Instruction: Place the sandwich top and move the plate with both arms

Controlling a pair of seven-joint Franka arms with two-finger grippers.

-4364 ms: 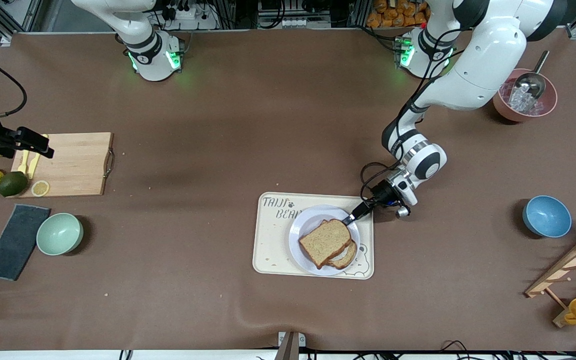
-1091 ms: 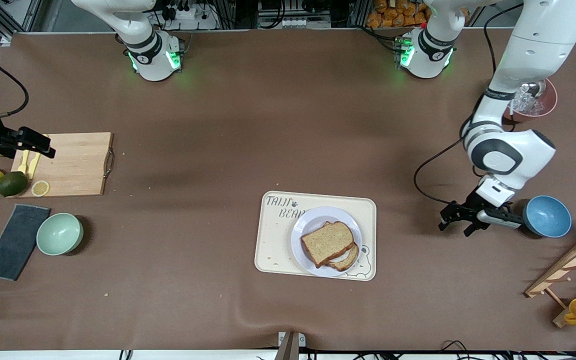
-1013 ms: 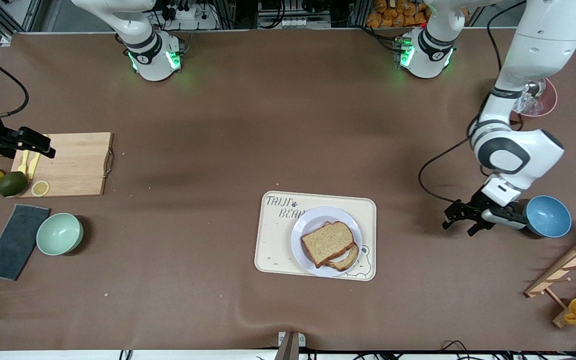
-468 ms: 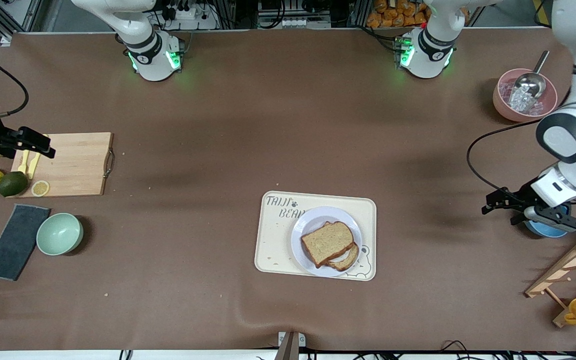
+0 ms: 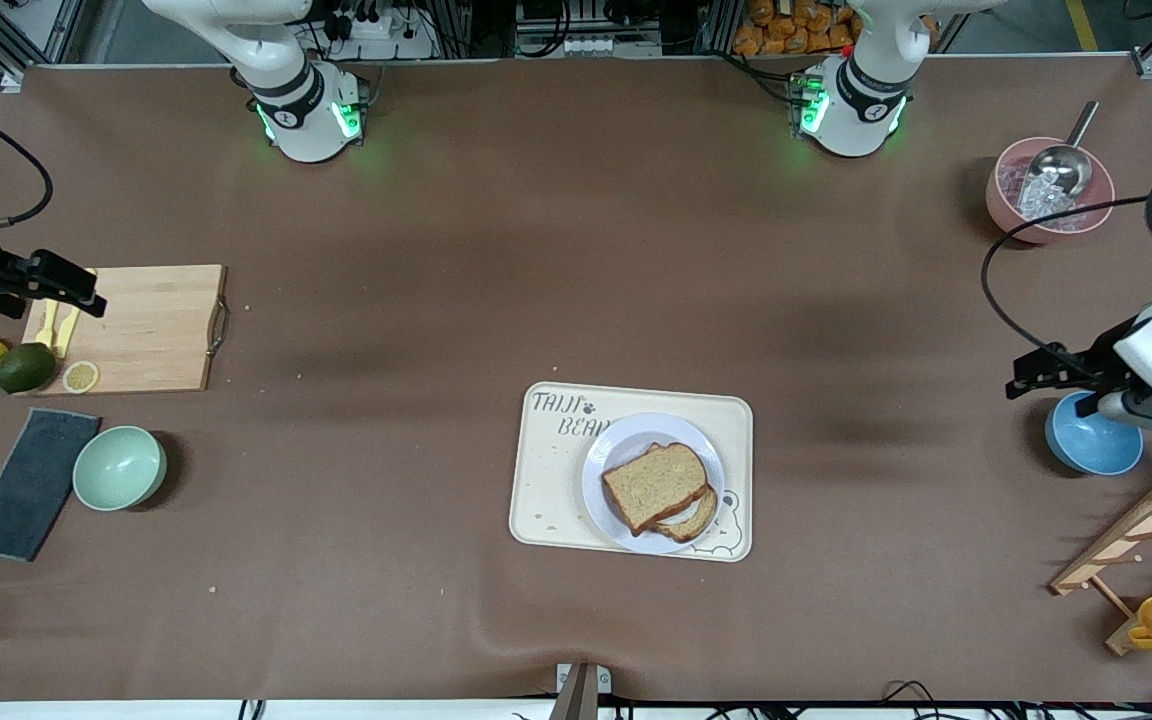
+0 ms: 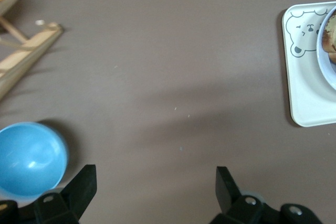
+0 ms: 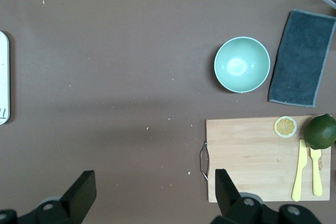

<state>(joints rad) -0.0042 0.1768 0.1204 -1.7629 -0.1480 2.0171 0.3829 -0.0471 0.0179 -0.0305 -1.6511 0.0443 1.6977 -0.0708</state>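
Note:
The sandwich top (image 5: 654, 484), a light-brown bread slice, lies on a second slice on the white plate (image 5: 600, 462). The plate sits on the cream bear-print tray (image 5: 546, 500). My left gripper (image 5: 1031, 380) is open and empty, up in the air over the table beside the blue bowl (image 5: 1094, 445). Its wrist view shows its open gripper (image 6: 156, 192), the plate's rim (image 6: 328, 56) and the tray's corner (image 6: 304, 103). My right gripper (image 5: 56, 285) is open and empty, high over the cutting board (image 5: 151, 330); it also shows in its wrist view (image 7: 156, 192).
A pink bowl with ice and a scoop (image 5: 1048, 195) and a wooden rack (image 5: 1136, 545) with a yellow cup stand at the left arm's end. A mint bowl (image 5: 119, 467), grey cloth (image 5: 31, 483), lime (image 5: 25, 367) and lemon stand by the cutting board.
My left arm has let go by the plate and swung away toward its own end of the table, its gripper now open by the blue bowl. The right arm has barely moved.

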